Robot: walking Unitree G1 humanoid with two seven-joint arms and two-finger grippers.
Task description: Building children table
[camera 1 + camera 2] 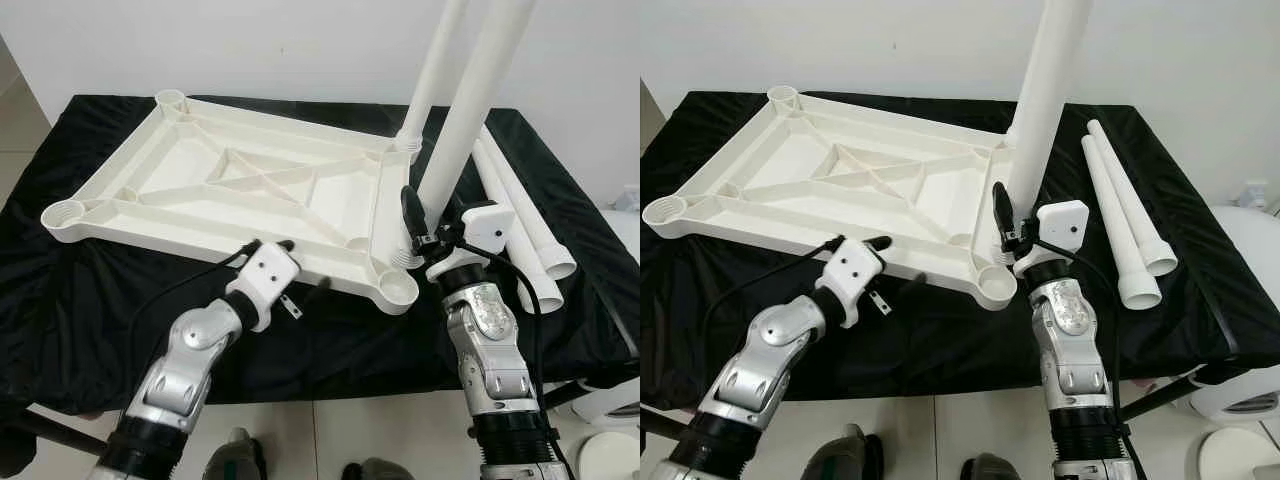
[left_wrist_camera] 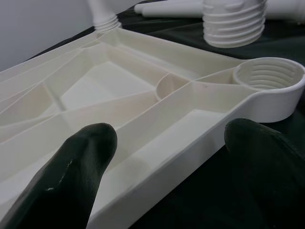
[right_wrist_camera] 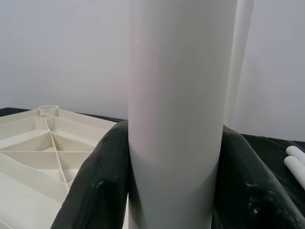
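A white plastic table top (image 1: 250,180) lies upside down on a black-draped table (image 1: 90,290). One white leg (image 1: 432,70) stands screwed into its far right corner. My right gripper (image 1: 428,215) is shut on a second leg (image 1: 470,110), held upright and slightly tilted. That leg's threaded end (image 2: 233,24) hangs just behind the near right corner socket (image 2: 267,78), not in it. My left gripper (image 1: 300,265) is open at the top's near rim; one finger (image 2: 86,157) is over the plastic and the other outside over the cloth.
Two loose white legs (image 1: 520,220) lie side by side on the cloth at the right. A white wall stands close behind the table. A white rounded object (image 1: 615,400) sits on the tiled floor at the lower right.
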